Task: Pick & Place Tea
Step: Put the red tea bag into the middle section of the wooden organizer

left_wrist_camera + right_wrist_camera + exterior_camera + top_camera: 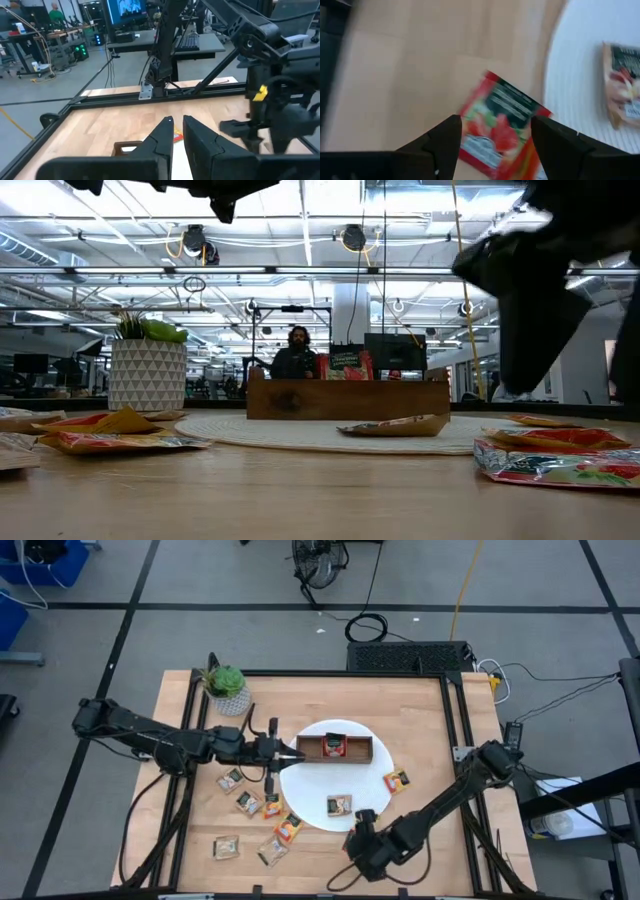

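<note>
Tea sachets lie flat on the wood left of the white plate (310, 792), among them one (248, 802) near the plate and a red one (288, 830). One sachet (339, 805) lies on the plate, another (398, 781) right of it, and one (334, 746) sits in the brown tray (372, 750). My left gripper (292, 752) points level at the tray's left end, open by a narrow gap (178, 121), with nothing between its fingers. My right gripper (355, 832) hangs open over the plate's near edge, slanting down; the red sachet (500, 125) shows past its fingers, untouched.
A potted plant (228, 690) stands at the table's far left corner. Two more sachets (227, 847) lie near the table's near edge, left of my right gripper. In the low view a person (297, 352) sits in the room beyond the tray (345, 398).
</note>
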